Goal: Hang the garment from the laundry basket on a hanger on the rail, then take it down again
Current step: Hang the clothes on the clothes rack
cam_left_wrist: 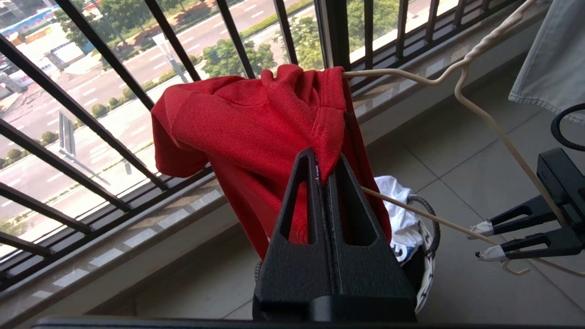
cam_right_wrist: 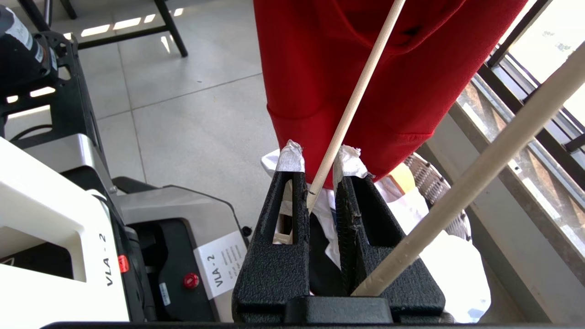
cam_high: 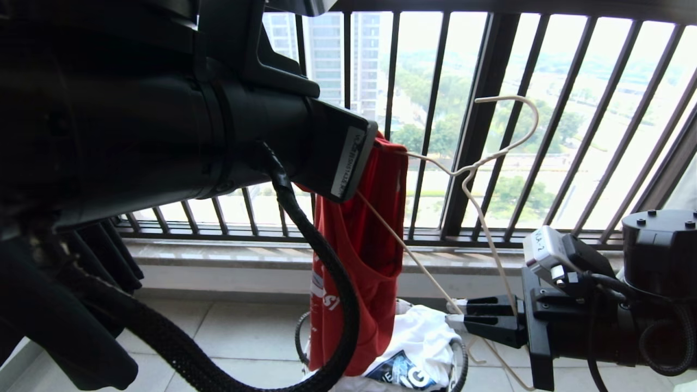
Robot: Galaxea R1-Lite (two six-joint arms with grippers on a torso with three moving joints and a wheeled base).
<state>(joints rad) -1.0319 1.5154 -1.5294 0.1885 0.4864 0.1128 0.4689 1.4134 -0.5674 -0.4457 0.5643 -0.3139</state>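
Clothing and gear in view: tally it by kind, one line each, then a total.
Red T-shirt, pinched by the left gripper: 1
White printed garment in the basket: 1
Wire hanger, held by the right gripper: 1
Laundry basket: 1
Grippers: 2
Total: 6
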